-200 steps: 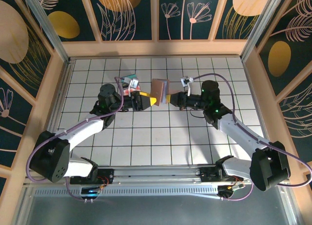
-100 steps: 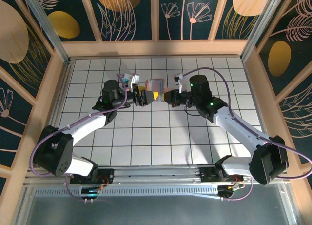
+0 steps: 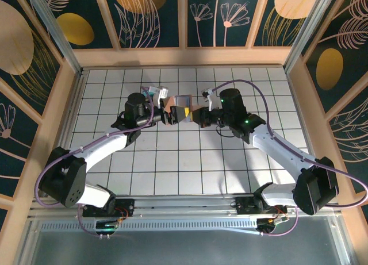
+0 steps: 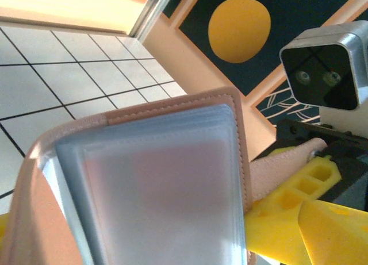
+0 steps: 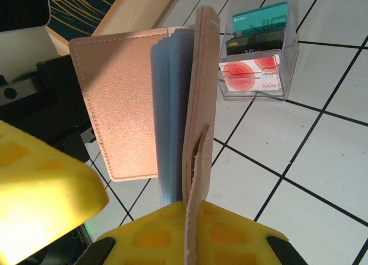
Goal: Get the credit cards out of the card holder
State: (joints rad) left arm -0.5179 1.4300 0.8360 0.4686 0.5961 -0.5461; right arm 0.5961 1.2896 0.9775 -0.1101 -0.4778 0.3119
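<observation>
**A:** Fingers, status?

**B:** Right gripper (image 3: 198, 116) fingers are pressed together on the card holder (image 3: 184, 107) cover at the snap tab (image 5: 195, 156). Left gripper (image 3: 172, 114) fingers are spread wide at the opposite end.

**A:** Holder orientation?

**B:** It is raised above the table (image 3: 190, 161), near the middle of the far edge. It is open and standing on edge, with its long axis left-right and its free end toward the left arm. The credit cards (image 5: 256, 52) stand in a clear box (image 5: 291, 52) toward the far edge.

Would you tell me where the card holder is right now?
In the top view the card holder hangs above the table's far middle, clamped by the right gripper, with the open left gripper at its left side.
</observation>
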